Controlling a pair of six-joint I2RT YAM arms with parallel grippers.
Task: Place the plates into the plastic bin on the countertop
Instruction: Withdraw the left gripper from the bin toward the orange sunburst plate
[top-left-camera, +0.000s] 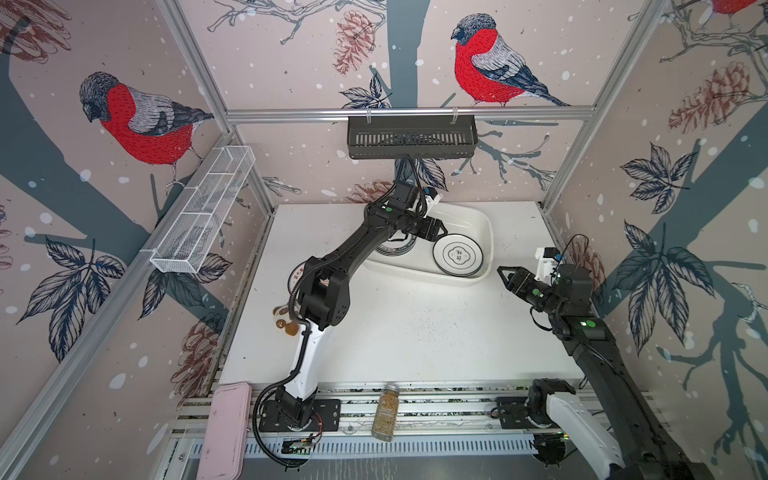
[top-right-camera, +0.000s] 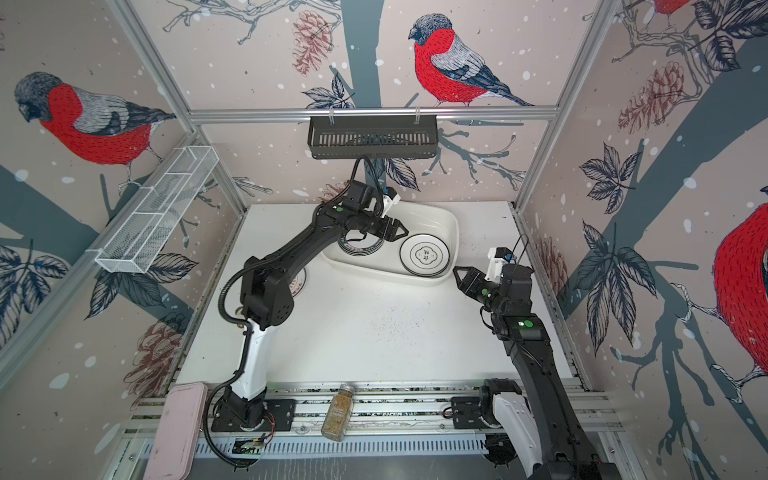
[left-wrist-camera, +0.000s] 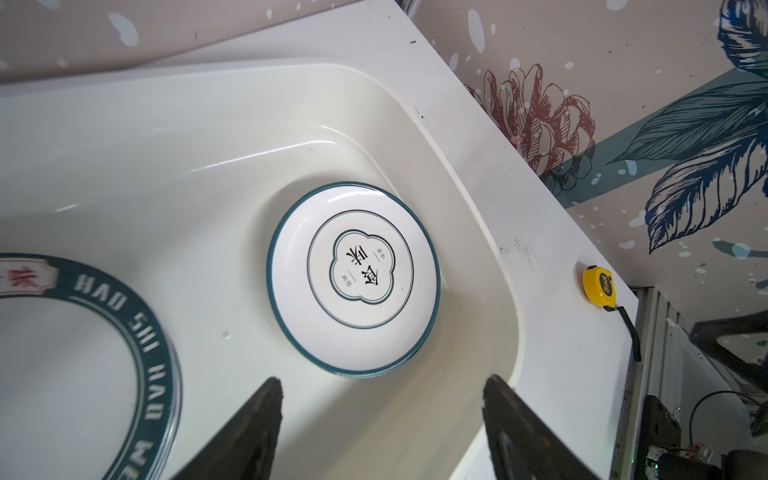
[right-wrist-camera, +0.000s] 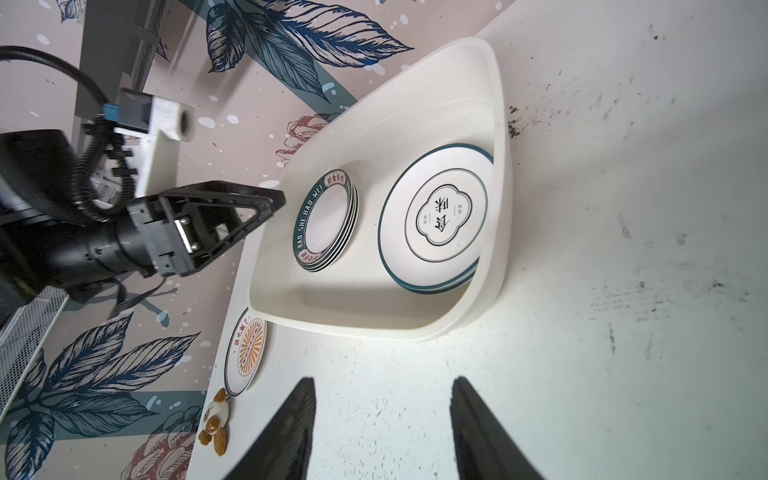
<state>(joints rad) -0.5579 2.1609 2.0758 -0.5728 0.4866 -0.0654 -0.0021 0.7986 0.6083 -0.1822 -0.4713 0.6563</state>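
Left gripper (left-wrist-camera: 382, 380), jaws spread and holding nothing, reaches over the plastic bin (left-wrist-camera: 478, 232); flower-emblem plates (left-wrist-camera: 353, 278) lie just ahead. Right gripper (right-wrist-camera: 383, 380) gapes unladen over countertop (right-wrist-camera: 623, 249), bin rim ahead.

The plastic bin (left-wrist-camera: 457, 166) is seen to be smooth, glossy white plastic, streaked with highlights. The plates (left-wrist-camera: 353, 278) are finished in a shiny white glaze. The worktop (top-left-camera: 415, 332) is shown as matt white, smudged and speckled with dark crumbs. The frame rail (top-left-camera: 407, 113) is made of dull silver metal. The rack (top-left-camera: 199, 224) is formed of white wire mesh, and the wall basket (top-left-camera: 411, 141) of matt black slotted sheet.
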